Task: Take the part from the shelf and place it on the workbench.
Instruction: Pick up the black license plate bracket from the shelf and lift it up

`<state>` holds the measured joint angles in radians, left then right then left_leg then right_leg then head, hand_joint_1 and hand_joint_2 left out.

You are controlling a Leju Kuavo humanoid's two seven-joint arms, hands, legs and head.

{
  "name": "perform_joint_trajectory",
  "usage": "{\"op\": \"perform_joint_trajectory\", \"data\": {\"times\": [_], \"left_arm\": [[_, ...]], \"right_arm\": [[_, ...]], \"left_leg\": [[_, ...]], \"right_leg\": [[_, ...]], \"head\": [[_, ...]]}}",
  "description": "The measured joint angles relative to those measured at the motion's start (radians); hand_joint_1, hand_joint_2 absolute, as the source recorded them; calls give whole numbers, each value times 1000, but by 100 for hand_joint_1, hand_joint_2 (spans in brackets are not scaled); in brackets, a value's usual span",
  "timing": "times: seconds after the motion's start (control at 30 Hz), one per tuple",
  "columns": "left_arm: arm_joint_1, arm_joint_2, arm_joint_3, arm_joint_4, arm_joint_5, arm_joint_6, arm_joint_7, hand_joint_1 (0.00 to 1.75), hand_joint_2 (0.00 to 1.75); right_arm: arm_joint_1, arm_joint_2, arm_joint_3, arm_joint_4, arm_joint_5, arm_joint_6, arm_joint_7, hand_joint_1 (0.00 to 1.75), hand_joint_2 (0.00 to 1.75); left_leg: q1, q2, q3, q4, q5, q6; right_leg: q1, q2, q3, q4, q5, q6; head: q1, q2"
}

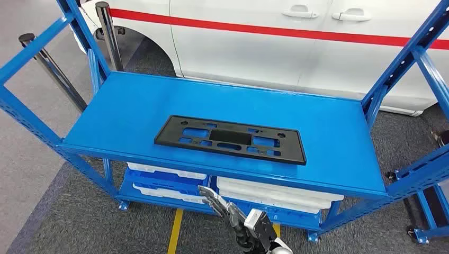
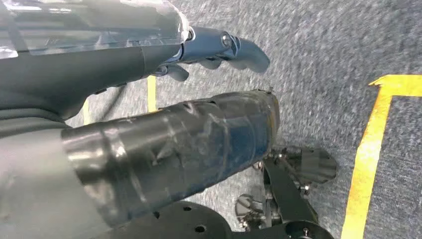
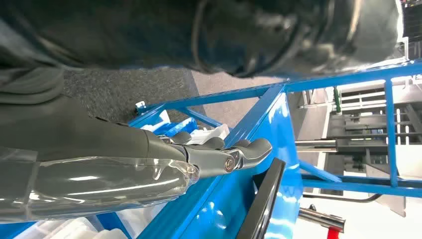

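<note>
While the part (image 1: 231, 139) is lying flat mid-shelf (image 1: 132, 106) in the head view, the right hand (image 1: 233, 217) is hanging below the shelf edge, holding nothing; a straight lift risks knocking that edge. Left wrist view: left hand (image 2: 214, 50) is hanging over carpet, fingers loosely apart, empty. Right wrist view: fingers (image 3: 249, 149) are sitting in front of the shelf edge, still short of the part's rim (image 3: 263, 199)

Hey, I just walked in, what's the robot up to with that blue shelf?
The flat black part lies untouched on the blue shelf's top deck, with white and blue trays stacked on the level below. The right robot hand is raised in front of the shelf's front edge, just below the part, fingers extended and holding nothing. The left robot hand hangs over the grey carpet, also holding nothing. A white car stands behind the shelf. The part has not been picked up yet.
</note>
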<state>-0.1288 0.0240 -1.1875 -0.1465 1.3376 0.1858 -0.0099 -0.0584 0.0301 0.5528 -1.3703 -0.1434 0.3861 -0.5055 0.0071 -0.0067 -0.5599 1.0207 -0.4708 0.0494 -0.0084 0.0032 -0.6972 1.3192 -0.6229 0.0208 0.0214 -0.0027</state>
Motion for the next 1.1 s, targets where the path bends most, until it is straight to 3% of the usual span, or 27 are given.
{"op": "perform_joint_trajectory", "data": {"times": [0.07,0.13,0.2,0.3,0.37,0.5,0.53,0.57,0.63,0.67,0.73,0.8,0.83,0.9,1.0,1.03,1.07,1.1], "left_arm": [[1,0,0,0,0,0,0,0,0],[2,-1,0,0,0,0,0,0,0],[-1,-3,0,0,0,0,0,0,0],[-1,-3,0,0,1,0,0,0,0],[-2,-3,0,0,2,1,0,0,0],[-3,-4,0,0,4,2,-1,0,0],[-1,-4,0,0,4,2,-1,0,0],[1,-4,0,0,5,2,-1,0,0],[4,-4,0,0,6,2,-1,0,0],[5,-4,-1,0,7,3,-1,0,0],[4,-3,-1,0,8,3,-1,0,0],[3,-2,-1,0,9,3,-1,0,0],[2,-2,-1,1,10,3,-1,0,0],[-3,-1,-1,1,11,3,-1,0,0],[-5,0,-1,2,14,4,-1,0,0],[-4,0,-1,2,14,5,-1,0,0],[-2,0,-1,2,15,5,-1,0,0],[-1,-1,-1,2,15,5,-1,0,0]], "right_arm": [[0,0,0,1,0,0,0,0,0],[0,0,0,2,0,0,0,0,0],[-1,0,0,2,0,0,0,0,0],[-1,1,1,2,0,0,1,0,0],[-2,3,1,2,0,1,1,0,0],[-3,7,2,2,0,1,1,0,0],[-2,7,2,3,0,1,1,0,0],[-2,7,2,3,0,1,1,0,0],[-2,8,2,3,0,1,1,0,0],[-2,8,2,4,0,1,1,0,0],[-3,8,2,5,0,1,2,0,87],[-4,9,2,5,0,1,2,0,175],[-6,10,2,5,0,2,2,0,175],[-10,10,2,5,0,2,5,0,175],[-11,10,2,9,0,2,14,0,175],[-10,9,2,10,1,2,15,0,175],[-9,9,2,12,1,2,16,0,175],[-9,8,2,12,1,2,16,0,175]], "left_leg": [[0,-1,9,0,-6,-2],[0,-2,28,0,-21,-7],[0,-3,37,-1,-33,-18],[0,-1,44,13,-35,-37],[1,1,33,59,-49,-46],[8,1,-98,257,-135,-60],[9,1,-118,268,-133,-62],[10,1,-122,245,-110,-63],[13,3,-92,122,-17,-60],[10,4,-76,68,8,-57],[4,5,-58,20,22,-46],[1,4,-45,19,19,-31],[2,4,-38,16,25,-24],[5,5,-29,11,22,-13],[2,4,-22,11,10,-2],[0,4,-17,11,5,0],[-1,2,-10,11,-1,0],[-3,1,-1,11,-8,0]], "right_leg": [[0,0,11,-49,41,-2],[3,0,47,-176,133,-10],[11,0,74,-263,168,-22],[12,1,93,-286,170,-40],[6,0,118,-297,168,-50],[4,-3,140,-302,150,-58],[4,-2,146,-301,144,-57],[4,-1,154,-301,138,-56],[3,0,173,-301,121,-49],[4,0,181,-300,114,-44],[5,0,191,-299,98,-30],[4,0,204,-300,85,-17],[3,-1,209,-294,77,-13],[1,-2,185,-235,43,-6],[1,-2,59,-41,-21,-1],[1,-2,25,-4,-17,-2],[3,-2,10,-8,12,-6],[5,-2,14,-49,59,-12]], "head": [[0,0],[0,0],[1,0],[0,0],[0,0],[-1,0],[-1,0],[-1,0],[-1,0],[-1,0],[-1,0],[-1,0],[-1,0],[-1,0],[-1,0],[-1,0],[-1,0],[0,0]]}}
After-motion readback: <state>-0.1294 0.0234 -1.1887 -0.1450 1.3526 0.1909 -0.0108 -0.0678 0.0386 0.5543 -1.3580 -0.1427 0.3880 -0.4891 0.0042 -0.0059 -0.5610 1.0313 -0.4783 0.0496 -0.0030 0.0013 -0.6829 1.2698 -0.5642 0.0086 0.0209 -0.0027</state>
